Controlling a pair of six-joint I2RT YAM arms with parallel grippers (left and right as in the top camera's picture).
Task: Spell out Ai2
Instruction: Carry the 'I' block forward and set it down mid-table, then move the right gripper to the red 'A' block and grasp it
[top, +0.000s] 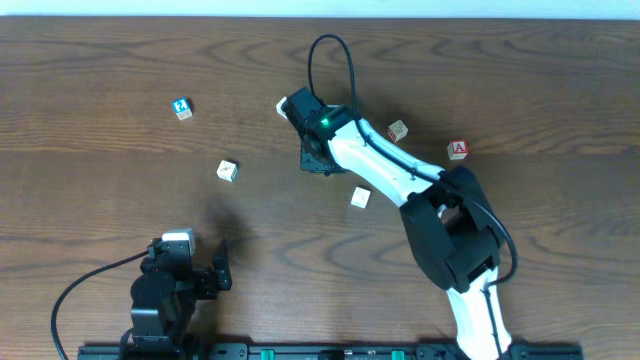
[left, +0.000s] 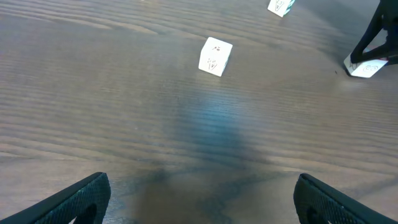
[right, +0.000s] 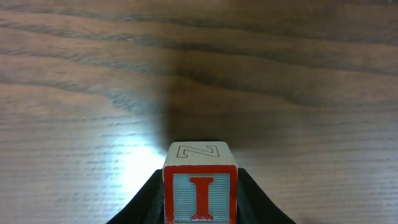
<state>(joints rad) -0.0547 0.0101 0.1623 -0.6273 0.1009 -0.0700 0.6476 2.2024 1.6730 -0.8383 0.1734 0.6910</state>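
Observation:
My right gripper (top: 317, 157) (right: 200, 180) is shut on the red-framed "I" cube (right: 200, 196), low over the table near its middle. From above, the gripper hides that cube. It shows in the left wrist view (left: 364, 67) as a pale cube between black fingers at table level. The red-framed "A" cube (top: 458, 149) lies at the right. The blue "2" cube (top: 181, 108) lies at the far left. My left gripper (top: 221, 268) (left: 199, 205) is open and empty near the front left.
Pale cubes lie at the left (top: 227, 171) (left: 215, 56), right of centre (top: 360, 197) and beside the right wrist (top: 283, 104). A red-marked cube (top: 398, 130) sits behind the right arm. The right arm's base (top: 425, 351) stands at the front right.

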